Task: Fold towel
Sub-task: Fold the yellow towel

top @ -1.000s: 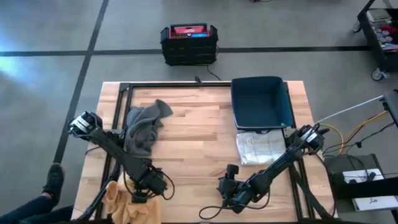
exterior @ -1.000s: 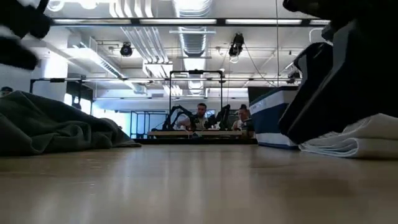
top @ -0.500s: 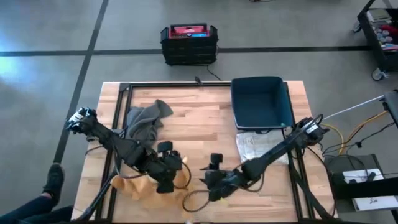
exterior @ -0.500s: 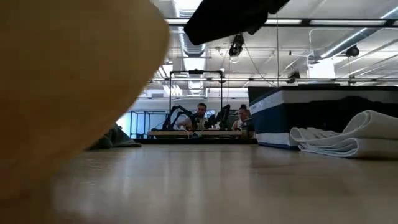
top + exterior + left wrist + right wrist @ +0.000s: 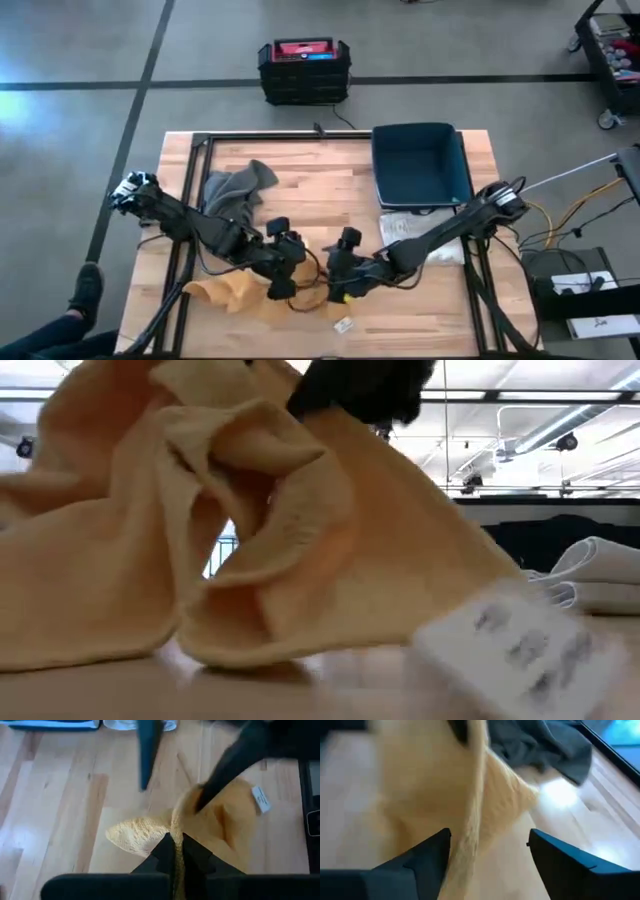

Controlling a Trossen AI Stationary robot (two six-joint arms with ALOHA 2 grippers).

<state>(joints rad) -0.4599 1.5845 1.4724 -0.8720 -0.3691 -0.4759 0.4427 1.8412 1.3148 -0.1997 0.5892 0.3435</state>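
Observation:
A crumpled yellow towel (image 5: 235, 293) lies near the table's near edge, left of the middle, with a white tag (image 5: 342, 323) at its right end. My left gripper (image 5: 280, 283) is shut on a raised part of it. My right gripper (image 5: 338, 285) is open just to the right. Its two fingers stand on either side of a raised strip of the towel (image 5: 472, 815). In the low view the towel (image 5: 300, 560) fills most of the picture. My left gripper pinches a raised fold of the yellow towel (image 5: 176, 827) between its two shut fingers, coming from the table's left and slanting down. One layer or several, I cannot tell. The fold stands up from the table and the rest of the towel (image 5: 137, 835) lies on the wood. Whether my right gripper touches the towel, I cannot tell.
A grey towel (image 5: 235, 198) lies in a heap at the far left. A blue bin (image 5: 420, 165) stands at the far right, with a folded white towel (image 5: 412, 238) just in front of it. A black crate (image 5: 304, 68) sits on the floor beyond the table.
My left gripper has gone from the near left corner toward the table's middle, dragging the yellow towel onto the wood. The towel is now drawn out along the near edge, with its tag showing. My right gripper has gone toward the table's left and met the towel.

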